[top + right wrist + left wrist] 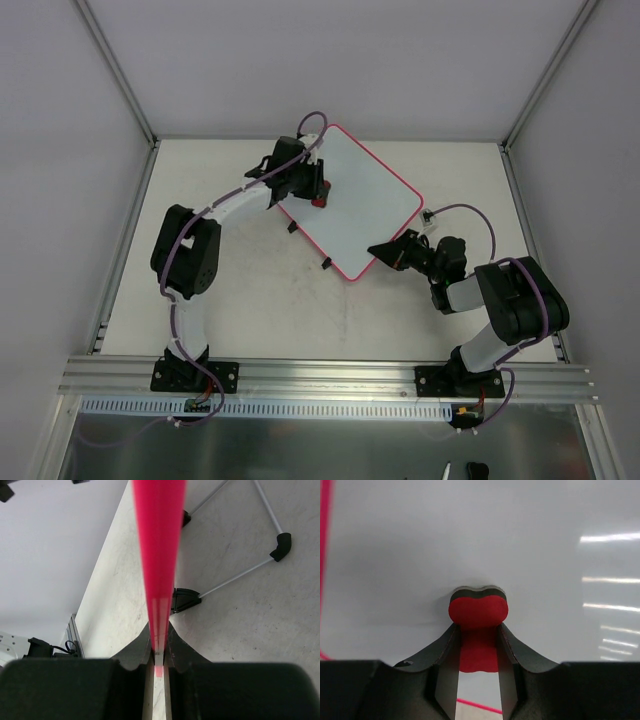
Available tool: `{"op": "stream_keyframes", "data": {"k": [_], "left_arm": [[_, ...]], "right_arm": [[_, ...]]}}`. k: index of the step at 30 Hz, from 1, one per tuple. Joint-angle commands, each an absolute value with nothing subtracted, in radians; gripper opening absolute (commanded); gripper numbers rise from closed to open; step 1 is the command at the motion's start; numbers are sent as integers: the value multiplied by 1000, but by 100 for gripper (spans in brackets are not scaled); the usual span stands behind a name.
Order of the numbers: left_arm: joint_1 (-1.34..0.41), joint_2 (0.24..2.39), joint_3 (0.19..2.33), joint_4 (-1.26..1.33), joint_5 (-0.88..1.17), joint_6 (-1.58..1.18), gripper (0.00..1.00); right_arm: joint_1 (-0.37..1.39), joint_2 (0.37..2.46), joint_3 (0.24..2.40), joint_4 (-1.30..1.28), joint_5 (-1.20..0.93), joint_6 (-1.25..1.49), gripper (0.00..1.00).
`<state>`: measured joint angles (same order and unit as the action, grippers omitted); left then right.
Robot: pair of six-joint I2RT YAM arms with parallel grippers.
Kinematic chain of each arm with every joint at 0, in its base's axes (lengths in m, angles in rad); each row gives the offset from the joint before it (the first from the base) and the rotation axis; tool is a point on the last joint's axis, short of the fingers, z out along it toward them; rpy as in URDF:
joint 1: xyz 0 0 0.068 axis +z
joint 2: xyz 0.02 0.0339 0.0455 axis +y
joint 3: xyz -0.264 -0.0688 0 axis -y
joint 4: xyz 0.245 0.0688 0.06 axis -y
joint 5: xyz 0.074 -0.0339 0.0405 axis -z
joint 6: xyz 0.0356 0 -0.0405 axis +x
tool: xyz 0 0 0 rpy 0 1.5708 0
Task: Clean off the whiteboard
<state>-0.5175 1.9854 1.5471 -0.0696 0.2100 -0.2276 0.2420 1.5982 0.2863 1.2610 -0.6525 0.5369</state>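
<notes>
no text, label, brand, number or sign readable in any view, whiteboard (360, 195) face plain white, small green board (196, 405) at the desk's near edge too small to read

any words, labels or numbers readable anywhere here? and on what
No text can be read in any view.
whiteboard: blank white, no writing visible.
red eraser in the left gripper: no print.
pink frame in the right gripper: plain.
small circuit boards at the arm bases: too small to read.
</notes>
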Motion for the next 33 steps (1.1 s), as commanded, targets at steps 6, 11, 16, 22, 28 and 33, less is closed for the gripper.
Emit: {"op": "stream_keyframes", "data": {"k": [6,11,16,22,28,33], "left_arm": [[-422,1803,1358,-89,80,-302,17],[-408,1678,1202,-64,67,-336,17],[-376,1580,1057,-67,72,-408,17],[-365,1468,930,-152,-78,-477,17],[-336,1442,873,-241,-133,-508,16],[-299,1448,841,-276,-124,-505,17]], "right_arm": [[256,1565,308,1531,-696,503,0],[256,1565,307,1531,-698,503,0],[256,1562,307,1531,-699,506,0],[258,1554,305,1531,-699,508,0],[256,1540,296,1531,-696,502,0],[258,1545,301,1531,-696,503,0]]}}
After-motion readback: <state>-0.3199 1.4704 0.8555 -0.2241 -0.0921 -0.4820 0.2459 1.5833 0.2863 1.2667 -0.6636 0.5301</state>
